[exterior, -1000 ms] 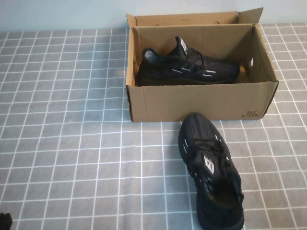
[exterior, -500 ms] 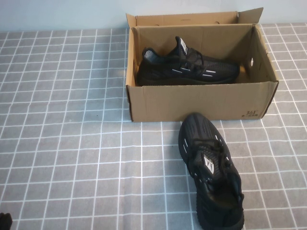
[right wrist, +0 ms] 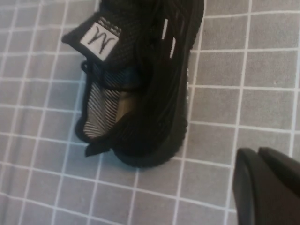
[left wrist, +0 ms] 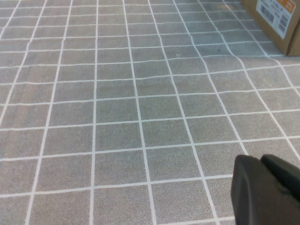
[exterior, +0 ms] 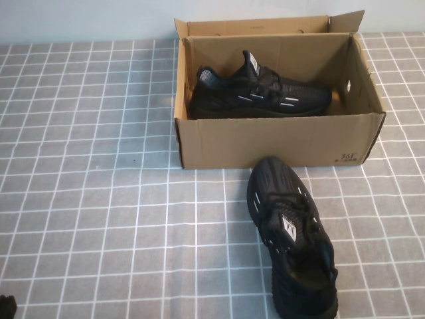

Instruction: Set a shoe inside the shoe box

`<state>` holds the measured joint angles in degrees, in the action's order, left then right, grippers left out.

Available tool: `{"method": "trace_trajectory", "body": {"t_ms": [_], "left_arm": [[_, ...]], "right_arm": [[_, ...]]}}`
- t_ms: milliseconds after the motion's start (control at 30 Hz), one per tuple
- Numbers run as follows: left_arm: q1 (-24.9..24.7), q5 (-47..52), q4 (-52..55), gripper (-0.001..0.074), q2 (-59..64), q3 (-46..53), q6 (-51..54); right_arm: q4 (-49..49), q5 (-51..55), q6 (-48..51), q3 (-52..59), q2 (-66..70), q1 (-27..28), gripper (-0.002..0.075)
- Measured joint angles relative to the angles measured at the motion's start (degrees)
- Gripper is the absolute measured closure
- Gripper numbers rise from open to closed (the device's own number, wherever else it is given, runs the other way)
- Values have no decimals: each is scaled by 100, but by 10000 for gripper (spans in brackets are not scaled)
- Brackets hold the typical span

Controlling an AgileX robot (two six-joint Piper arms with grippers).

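1. Two black shoes: one inside the box (exterior: 279, 139) at upper centre, lying lengthwise; the shoe (exterior: 290, 238) on the bench (exterior: 99, 199) at lower centre-right, toe just before the box front.
2. One box, small dark print at its front lower right, unreadable.
3. White tongue label (right wrist: 99, 37), mark like "M".
4. Left gripper (exterior: 6, 308) at lower-left corner; opening: shut.
5. Right gripper (right wrist: 268, 187) beside the shoe heel; opening: shut.

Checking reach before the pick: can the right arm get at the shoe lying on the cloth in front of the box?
Probably yes. The right gripper hangs just beyond the heel of the shoe, with nothing between them. The left gripper sits apart over bare cloth, and the box stands beyond the toe.
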<state>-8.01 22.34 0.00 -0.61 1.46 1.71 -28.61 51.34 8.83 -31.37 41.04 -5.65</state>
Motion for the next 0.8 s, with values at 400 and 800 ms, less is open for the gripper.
{"method": "trace_trajectory", "body": {"t_ms": [400,800], "left_arm": [[0,0,0,736,0,0,0],[0,0,0,736,0,0,0]], "right_arm": [[211,233,910,-1835,2549,-958,742],[1181,589,1634,-3526,4393,-3513,715]]}}
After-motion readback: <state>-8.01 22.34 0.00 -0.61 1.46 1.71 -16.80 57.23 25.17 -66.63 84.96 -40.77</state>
